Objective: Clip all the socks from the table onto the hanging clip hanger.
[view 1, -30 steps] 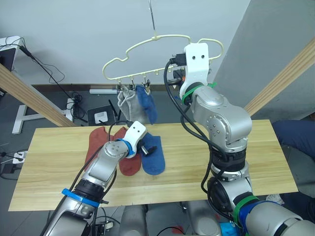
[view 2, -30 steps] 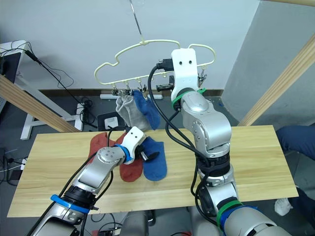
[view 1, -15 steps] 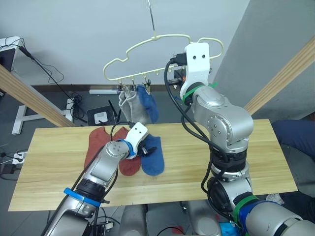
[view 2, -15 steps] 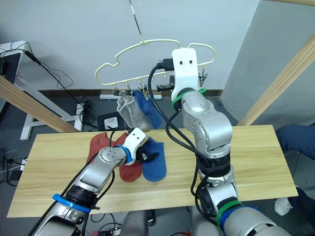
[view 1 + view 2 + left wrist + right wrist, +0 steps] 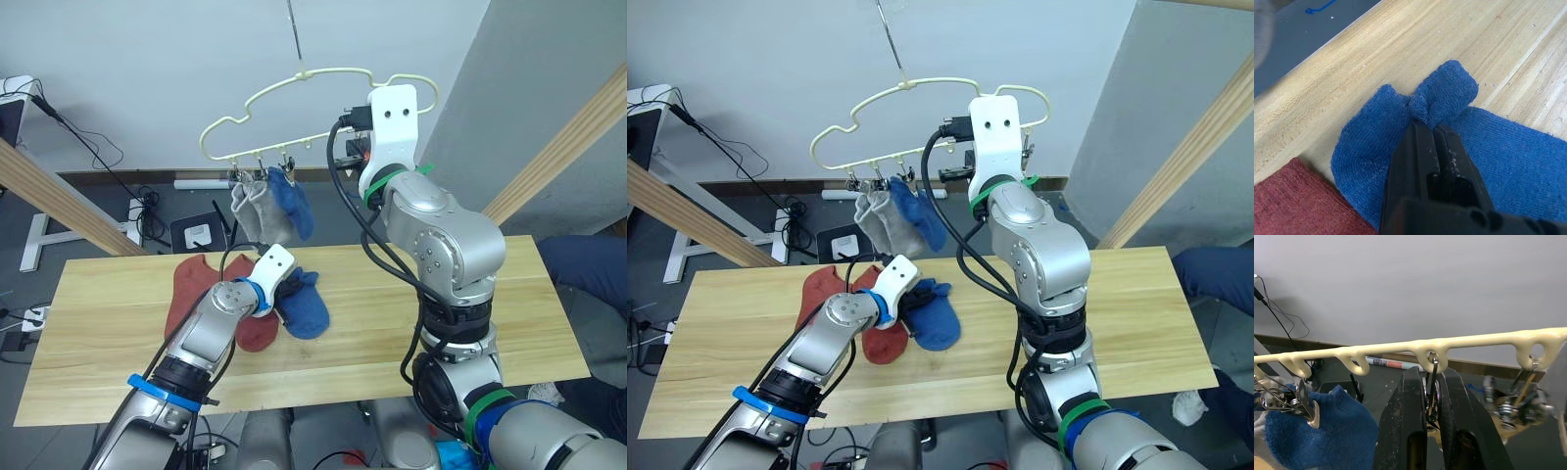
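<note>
Blue sock [image 5: 1400,147] lies on the table [image 5: 98,333] beside a red sock [image 5: 257,331], its edge pinched in my left gripper [image 5: 1426,128]; my right gripper [image 5: 1431,396] squeezes a metal clip [image 5: 1432,382] on the hanger [image 5: 294,93].

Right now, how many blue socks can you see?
2. One blue sock hangs clipped to the hanger beside a grey sock; the other lies on the table, pinched by the left tool. More may be hidden.

Right hand [image 5: 1431,399] pinching a metal clip [image 5: 1432,382] under cream hanger [image 5: 1459,341], blue sock [image 5: 1317,431] clipped nearby
</note>
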Motion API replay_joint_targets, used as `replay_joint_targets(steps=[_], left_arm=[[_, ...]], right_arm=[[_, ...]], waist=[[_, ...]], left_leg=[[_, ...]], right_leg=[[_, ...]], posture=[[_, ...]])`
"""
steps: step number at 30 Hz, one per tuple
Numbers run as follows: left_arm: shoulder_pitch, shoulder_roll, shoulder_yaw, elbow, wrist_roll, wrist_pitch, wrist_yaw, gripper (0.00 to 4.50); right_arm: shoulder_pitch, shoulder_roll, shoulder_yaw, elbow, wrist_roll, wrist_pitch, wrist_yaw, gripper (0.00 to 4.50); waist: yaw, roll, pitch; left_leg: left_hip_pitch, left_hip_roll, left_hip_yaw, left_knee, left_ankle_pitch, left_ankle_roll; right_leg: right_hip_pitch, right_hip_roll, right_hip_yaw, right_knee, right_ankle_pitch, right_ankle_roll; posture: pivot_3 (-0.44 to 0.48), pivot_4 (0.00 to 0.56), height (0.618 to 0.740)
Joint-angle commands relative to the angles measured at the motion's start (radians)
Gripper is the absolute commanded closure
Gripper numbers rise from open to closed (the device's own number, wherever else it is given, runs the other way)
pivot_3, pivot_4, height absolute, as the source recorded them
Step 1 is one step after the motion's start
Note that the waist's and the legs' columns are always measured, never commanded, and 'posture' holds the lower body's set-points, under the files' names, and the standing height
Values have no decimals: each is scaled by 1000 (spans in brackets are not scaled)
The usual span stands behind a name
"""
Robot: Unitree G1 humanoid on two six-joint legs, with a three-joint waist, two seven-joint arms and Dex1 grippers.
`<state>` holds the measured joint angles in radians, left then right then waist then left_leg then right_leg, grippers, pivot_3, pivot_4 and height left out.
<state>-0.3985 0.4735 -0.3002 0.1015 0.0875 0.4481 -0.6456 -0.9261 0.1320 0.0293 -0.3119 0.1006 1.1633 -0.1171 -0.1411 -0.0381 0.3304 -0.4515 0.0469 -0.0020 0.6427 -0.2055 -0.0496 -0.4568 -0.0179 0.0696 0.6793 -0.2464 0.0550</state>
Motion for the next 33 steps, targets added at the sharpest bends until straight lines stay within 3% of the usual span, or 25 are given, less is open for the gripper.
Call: replay_joint_targets(steps=[1,13,33], left_arm=[[27,-15,-3,-13,-11,5,-15,4486],[-4,-173,175,-187,-281,153,-26,4486],[-149,-300,250,-209,-382,170,112,4486]], right_arm=[[-15,16,-5,-58,5,-3,-1,4491],[-43,29,-45,-60,18,78,0,4491],[-75,6,-76,-67,42,172,16,4491]], waist=[[0,0,0],[-1,1,2],[-8,2,5]], left_leg=[[0,0,0,0,0,0],[0,0,0,-1,0,0],[-1,-1,0,-2,0,0]], right_leg=[[0,0,0,0,0,0],[0,0,0,-1,0,0],[0,0,0,-3,0,0]], posture=[[-233,387,740],[-253,383,740],[-263,392,740]])
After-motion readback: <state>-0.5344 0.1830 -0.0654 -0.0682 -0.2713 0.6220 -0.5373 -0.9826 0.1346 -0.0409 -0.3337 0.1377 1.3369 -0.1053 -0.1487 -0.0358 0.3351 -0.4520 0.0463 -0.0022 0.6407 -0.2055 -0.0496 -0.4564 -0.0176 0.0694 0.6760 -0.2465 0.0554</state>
